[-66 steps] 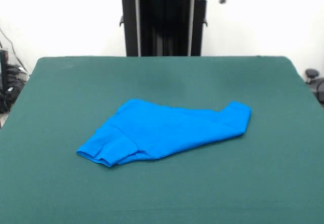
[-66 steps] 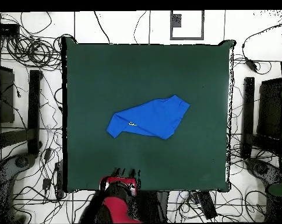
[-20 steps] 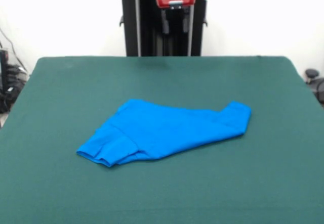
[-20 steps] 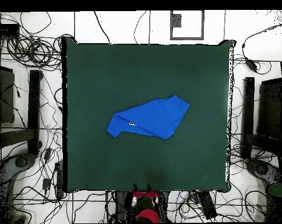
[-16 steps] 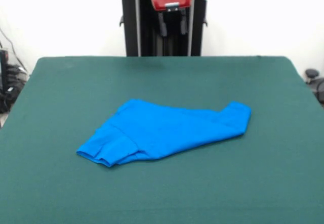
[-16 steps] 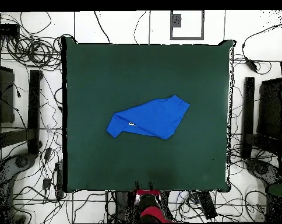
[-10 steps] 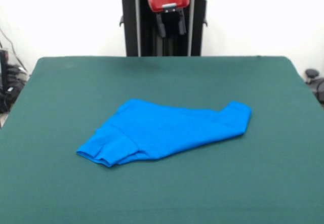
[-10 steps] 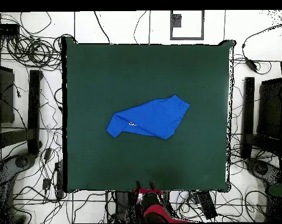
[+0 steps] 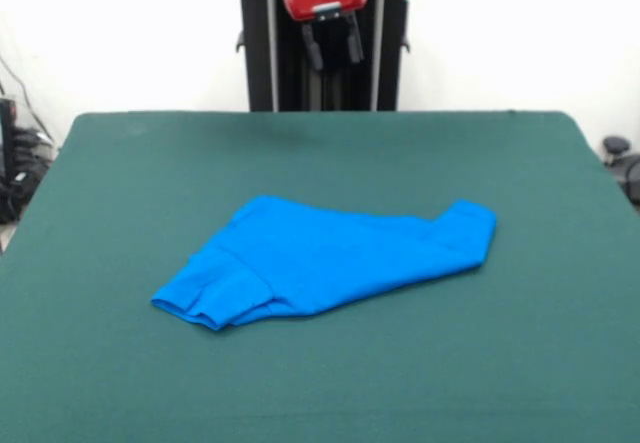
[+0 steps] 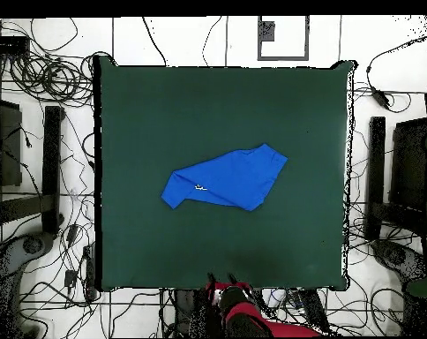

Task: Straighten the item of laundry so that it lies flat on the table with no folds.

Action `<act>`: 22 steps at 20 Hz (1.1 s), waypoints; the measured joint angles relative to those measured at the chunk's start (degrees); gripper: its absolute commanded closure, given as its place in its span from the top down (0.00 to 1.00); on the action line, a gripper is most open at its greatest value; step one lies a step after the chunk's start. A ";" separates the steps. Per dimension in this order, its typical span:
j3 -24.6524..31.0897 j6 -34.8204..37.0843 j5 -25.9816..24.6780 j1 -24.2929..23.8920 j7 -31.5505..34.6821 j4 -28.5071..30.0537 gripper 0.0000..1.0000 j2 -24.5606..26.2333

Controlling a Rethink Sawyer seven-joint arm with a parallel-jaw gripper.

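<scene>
The bright blue T-shirt (image 9: 330, 258) lies crumpled and folded over itself in the middle of the dark green table (image 9: 300, 153), plain side up, one sleeve at its front-left end. In the overhead view the shirt (image 10: 226, 179) shows a small white speck of print near its left end on the table (image 10: 164, 106). My gripper (image 9: 333, 51) hangs open and empty under its red head, in front of the pedestal, at the table's far edge and well away from the shirt. The overhead view shows the gripper (image 10: 220, 284) at the table's bottom edge.
The black pedestal (image 9: 325, 63) stands behind the table's far edge. Several cables (image 10: 41, 71) lie on the floor around the table. Black stands flank the table at left (image 10: 51, 168) and right (image 10: 376, 177).
The shirt has not moved. The gripper has shifted a little to the left in the front view and tilted; in the overhead view the arm has swung rightward along the table's bottom edge.
</scene>
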 measured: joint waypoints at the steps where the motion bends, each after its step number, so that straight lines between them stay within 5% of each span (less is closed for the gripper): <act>1: 0.61 1.09 0.00 -0.38 0.00 -0.23 1.00 -0.08; 22: 9.00 13.67 -0.08 -7.29 0.00 -11.01 1.00 2.85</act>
